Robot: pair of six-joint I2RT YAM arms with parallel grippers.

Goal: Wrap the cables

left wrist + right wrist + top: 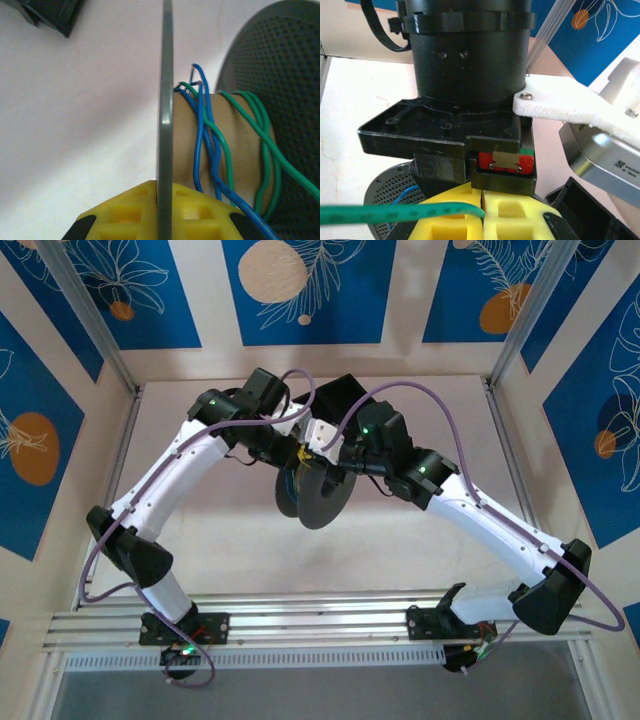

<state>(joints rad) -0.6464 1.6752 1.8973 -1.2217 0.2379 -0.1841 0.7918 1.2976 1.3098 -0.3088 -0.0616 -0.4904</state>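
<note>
A grey spool (312,496) hangs upright over the middle of the table between both arms. In the left wrist view its tan core (243,135) carries the cables, blue (204,130) and green (226,150), wound loosely and crossing each other. My left gripper (165,194) is shut on the thin edge of one grey flange (166,95), its yellow fingers on either side. My right gripper (482,209) is shut on the end of a green cable (395,213), which runs off to the left. Behind it show a perforated flange (380,192) and a bit of blue cable (406,192).
The left arm's black wrist (470,75) sits right in front of the right gripper. A black box (345,392) stands on the table behind the spool. An aluminium rail (320,615) runs along the near edge, and frame posts and walls close in the sides.
</note>
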